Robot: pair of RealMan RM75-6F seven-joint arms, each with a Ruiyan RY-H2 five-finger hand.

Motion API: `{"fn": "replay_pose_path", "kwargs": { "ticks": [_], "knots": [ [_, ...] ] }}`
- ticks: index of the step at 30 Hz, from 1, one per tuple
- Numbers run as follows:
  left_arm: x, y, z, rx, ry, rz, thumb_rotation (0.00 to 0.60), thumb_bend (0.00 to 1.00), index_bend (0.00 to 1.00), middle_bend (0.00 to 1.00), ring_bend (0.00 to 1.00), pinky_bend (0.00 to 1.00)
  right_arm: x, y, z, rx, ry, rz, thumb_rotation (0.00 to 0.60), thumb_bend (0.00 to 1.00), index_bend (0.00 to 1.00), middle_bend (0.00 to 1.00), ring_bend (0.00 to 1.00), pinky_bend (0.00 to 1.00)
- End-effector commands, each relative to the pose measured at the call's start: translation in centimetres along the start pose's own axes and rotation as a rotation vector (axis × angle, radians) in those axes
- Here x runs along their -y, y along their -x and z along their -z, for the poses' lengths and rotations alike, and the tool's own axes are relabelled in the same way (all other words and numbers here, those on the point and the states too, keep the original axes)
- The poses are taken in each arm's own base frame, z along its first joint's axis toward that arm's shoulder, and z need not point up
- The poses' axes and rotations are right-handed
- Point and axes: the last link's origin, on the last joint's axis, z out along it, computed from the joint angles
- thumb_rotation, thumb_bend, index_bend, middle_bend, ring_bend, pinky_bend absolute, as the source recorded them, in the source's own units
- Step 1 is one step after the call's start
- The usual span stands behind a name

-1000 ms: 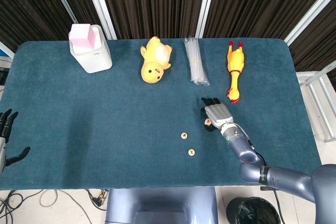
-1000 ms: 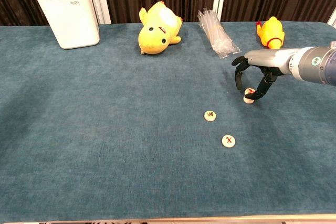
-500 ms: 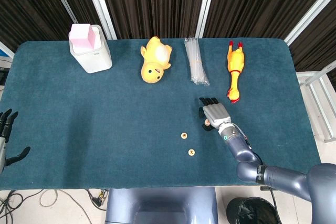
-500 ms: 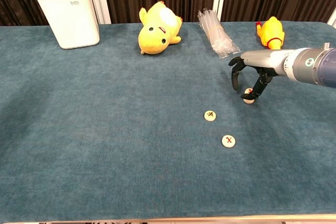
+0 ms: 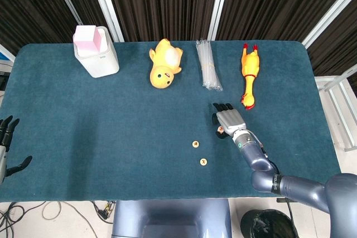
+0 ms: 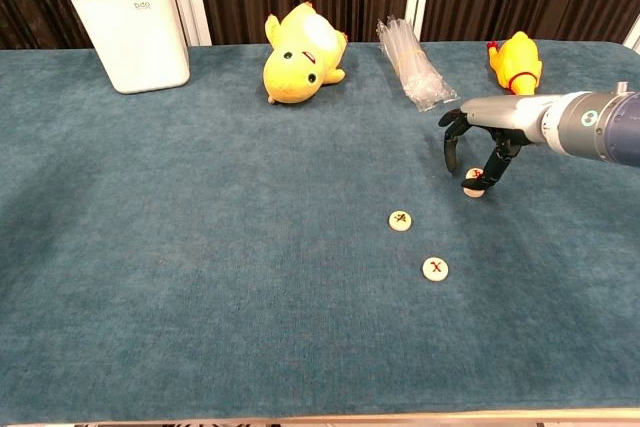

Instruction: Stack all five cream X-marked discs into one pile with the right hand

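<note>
Right hand over the pile — two discs loose.

Nearest lies one disc (image 6: 435, 268), then another (image 6: 400, 220) just beyond — both toward the robot's left of the right hand (image 6: 478, 143), apart from it. Its fingers (image 6: 497, 159) arch down onto the pile (image 6: 473, 185); whether they pinch it, I cannot tell. The left hand (image 5: 6, 143) hangs spread and idle off the table (image 5: 83, 137), far off.

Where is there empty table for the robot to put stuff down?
Lots of bare cloth lies left of the two loose discs, below the white box and yellow plush. It is crowded by the right hand and pile.
</note>
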Motion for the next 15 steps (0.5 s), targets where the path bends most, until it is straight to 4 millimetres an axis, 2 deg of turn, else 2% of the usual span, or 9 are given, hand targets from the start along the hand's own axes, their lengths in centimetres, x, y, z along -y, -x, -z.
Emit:
{"fn": "replay_pose_path", "kwargs": {
  "ticks": [1,15],
  "knots": [
    [0.01,0.00,0.01,0.000,0.000,-0.001,0.600,0.17,0.05,0.00,0.00,0.04,-0.03,0.01,-0.01,0.000,0.000,0.000,0.600,0.41,0.46,0.01,0.03,0.04],
    [0.00,0.00,0.00,0.000,0.000,-0.002,0.600,0.17,0.05,0.00,0.00,0.04,-0.22,0.02,-0.25,0.005,0.006,-0.002,0.600,0.41,0.46,0.01,0.03,0.04]
  ]
}}
